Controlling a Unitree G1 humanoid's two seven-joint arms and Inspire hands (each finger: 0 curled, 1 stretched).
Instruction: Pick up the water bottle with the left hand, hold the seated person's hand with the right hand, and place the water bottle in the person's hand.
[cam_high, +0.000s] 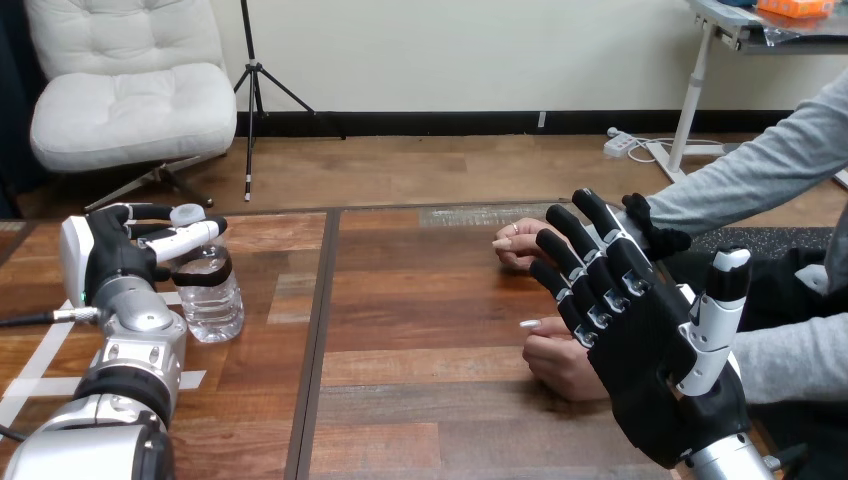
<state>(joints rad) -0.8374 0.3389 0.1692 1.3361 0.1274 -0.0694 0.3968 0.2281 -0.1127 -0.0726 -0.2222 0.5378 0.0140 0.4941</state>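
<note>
A clear plastic water bottle (212, 296) with a pale cap stands on the wooden table (430, 330) at the left. My left hand (108, 262) is at its left side, with a finger behind the neck and the thumb across the front, curled round the bottle's upper part. My right hand (650, 350) is raised at the right with straight, spread fingers. It stands in front of the person's two hands. The person's farther hand (518, 246) rests on the table beyond my fingertips. The person's nearer hand (560, 362) lies loosely curled just left of my palm; whether they touch I cannot tell.
White tape strips (40, 362) mark the table at the front left. A dark seam (318, 330) runs between the two tabletop sections. The person's grey sleeves (760, 175) come in from the right edge.
</note>
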